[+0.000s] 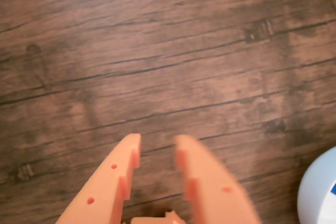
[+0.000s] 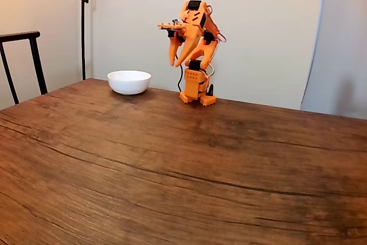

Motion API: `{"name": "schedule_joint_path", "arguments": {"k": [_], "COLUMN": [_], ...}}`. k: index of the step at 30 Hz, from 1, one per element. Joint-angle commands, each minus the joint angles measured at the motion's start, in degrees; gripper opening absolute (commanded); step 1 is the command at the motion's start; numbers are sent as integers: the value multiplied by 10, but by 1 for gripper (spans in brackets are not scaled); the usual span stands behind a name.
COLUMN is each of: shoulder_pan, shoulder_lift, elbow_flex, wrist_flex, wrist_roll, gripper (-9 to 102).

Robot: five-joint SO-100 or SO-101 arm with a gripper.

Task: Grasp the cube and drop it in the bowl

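Overall: one orange arm point(image 2: 194, 50) folded up at the far side of the wooden table point(image 2: 172, 159), base point(image 2: 195, 87) on the tabletop, gripper point(image 2: 176, 63) hanging fingertips-down above the wood, clear of the surface. One gripper, two fingers. In the wrist view the gripper point(image 1: 157, 150) comes in from the bottom edge, jaws slightly parted with a narrow gap, nothing between them, bare wood grain below. So: released, holding nothing.

One white bowl point(image 2: 129, 81) in the fixed view, upright on the table, left of the arm base, near it but not touching. From this low angle the bowl's inside cannot be seen. In the wrist view one rounded white edge, the bowl point(image 1: 317, 192), sits at the lower right corner, apart from the fingers. A small blue patch, likely the cube point(image 1: 333, 188), shows at the very right edge against that white; cut off by the frame, so shape and exact resting place cannot be told. One blue patch counted.

Background, fixed view: one dark chair back point(image 2: 23, 55) at left, one black lamp pole point(image 2: 84, 21) against the pale wall.
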Motion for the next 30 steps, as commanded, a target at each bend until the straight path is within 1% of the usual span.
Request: {"name": "schedule_joint_path", "arguments": {"k": [1, 4, 10, 18, 22, 30], "shoulder_pan": [-15, -32, -30, -28, -33, -33], "shoulder_lift": [8, 8, 19, 195, 244, 263], "elbow_flex": [-14, -12, 10, 121, 160, 265], "wrist_flex": [1, 2, 3, -6, -9, -61], "wrist_roll": [5, 24, 52, 45, 43, 44], "gripper": [0, 0, -1, -1, -1, -1]}}
